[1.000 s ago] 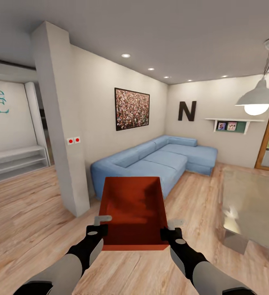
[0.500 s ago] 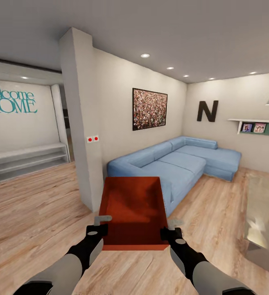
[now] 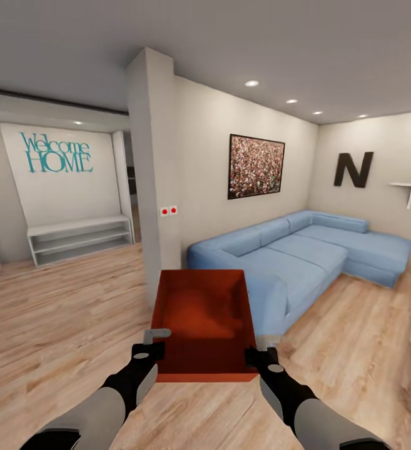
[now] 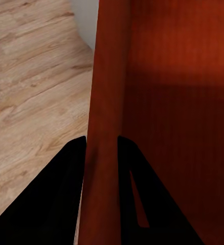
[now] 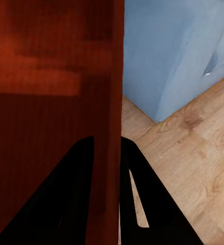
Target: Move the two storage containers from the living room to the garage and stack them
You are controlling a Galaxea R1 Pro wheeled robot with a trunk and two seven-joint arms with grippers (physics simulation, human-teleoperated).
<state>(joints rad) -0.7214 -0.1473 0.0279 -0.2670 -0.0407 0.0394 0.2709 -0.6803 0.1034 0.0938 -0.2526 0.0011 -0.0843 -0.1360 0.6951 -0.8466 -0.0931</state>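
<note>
I hold one orange-red storage container (image 3: 204, 322) level in front of me, above the light wood-plank floor of the living room. My left gripper (image 3: 156, 344) is shut on its left wall, and the left wrist view shows that wall (image 4: 104, 127) pinched between the two black fingers (image 4: 61, 194). On the opposite side my right gripper (image 3: 259, 349) is shut on the right wall (image 5: 114, 102), which runs between its fingers (image 5: 73, 189). The container is empty.
A blue corner sofa (image 3: 305, 250) stands ahead to the right, close to the container's far end. A white pillar (image 3: 155, 181) rises straight ahead. Left of it an opening leads to a wall lettered "Welcome HOME" (image 3: 56, 153) with a low white shelf (image 3: 80, 237).
The whole view has swung left: pillar, sofa and picture slid right, the glass table and lamp left the picture, and the "Welcome HOME" wall came fully into view. Both grippers and the container kept their pose.
</note>
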